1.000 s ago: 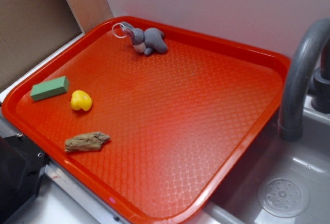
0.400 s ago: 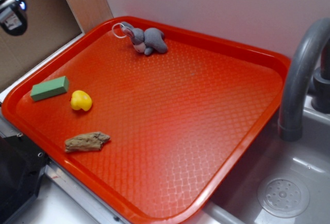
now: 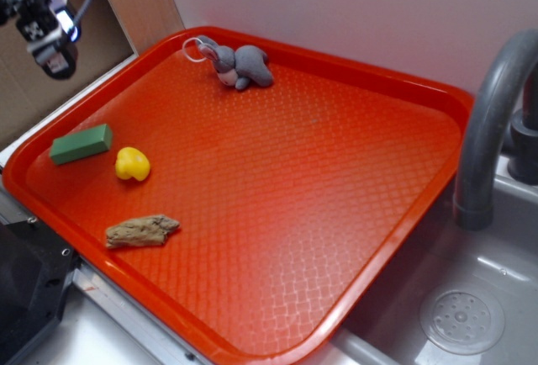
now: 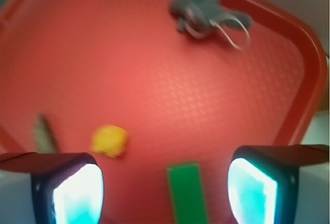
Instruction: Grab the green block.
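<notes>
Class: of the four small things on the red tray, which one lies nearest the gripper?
The green block, the tray's leftmost object; in the wrist view it sits between the gripper's fingers.

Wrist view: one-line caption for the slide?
Open gripper above the red tray, green block lined up between its fingers, untouched.

Red tray [image 3: 353,113] w/ green block [image 3: 81,144], maybe-wood piece [image 3: 141,231]

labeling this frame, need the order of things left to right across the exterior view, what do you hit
gripper → green block → yellow lump → brown wood-like piece → grey plush toy → sink drain → grey faucet
</notes>
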`<action>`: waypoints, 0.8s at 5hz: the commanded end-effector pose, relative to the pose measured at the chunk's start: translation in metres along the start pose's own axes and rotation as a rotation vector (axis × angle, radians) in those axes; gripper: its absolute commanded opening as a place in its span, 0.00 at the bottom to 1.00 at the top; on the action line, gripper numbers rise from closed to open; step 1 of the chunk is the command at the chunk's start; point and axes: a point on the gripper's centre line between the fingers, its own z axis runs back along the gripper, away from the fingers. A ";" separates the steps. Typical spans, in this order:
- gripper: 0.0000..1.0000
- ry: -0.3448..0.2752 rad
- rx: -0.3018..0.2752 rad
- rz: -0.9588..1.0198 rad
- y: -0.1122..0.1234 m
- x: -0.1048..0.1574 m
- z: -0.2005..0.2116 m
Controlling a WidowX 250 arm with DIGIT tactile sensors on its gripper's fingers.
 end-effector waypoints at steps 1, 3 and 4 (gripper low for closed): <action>1.00 0.089 0.047 -0.050 0.008 -0.020 -0.026; 1.00 0.196 0.061 -0.079 0.006 -0.029 -0.069; 1.00 0.233 0.069 -0.094 0.004 -0.032 -0.090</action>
